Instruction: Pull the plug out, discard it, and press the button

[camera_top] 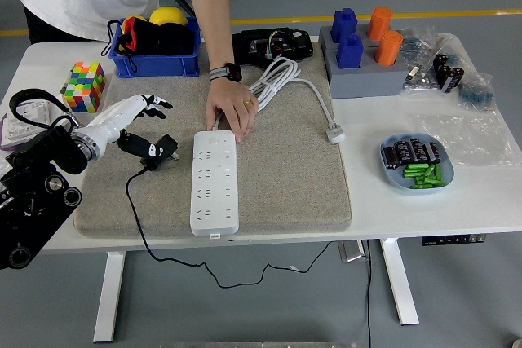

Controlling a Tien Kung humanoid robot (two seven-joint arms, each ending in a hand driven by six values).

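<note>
A black plug (pixel 152 150) with its black cord lies on the grey mat (pixel 285 169), a little left of the white power strip (pixel 215 182). My left hand (pixel 140 108) hovers just above and left of the plug, fingers spread, holding nothing. A person's hand (pixel 230 112) presses on the far end of the power strip. My right hand is out of sight.
A colourful cube (pixel 85 85) and a blue bin (pixel 155 38) of balls sit at the back left. A coiled white cable (pixel 281 83) lies on the mat's far side. A grey block stand (pixel 363 55) and a blue dish (pixel 417 162) of parts are to the right.
</note>
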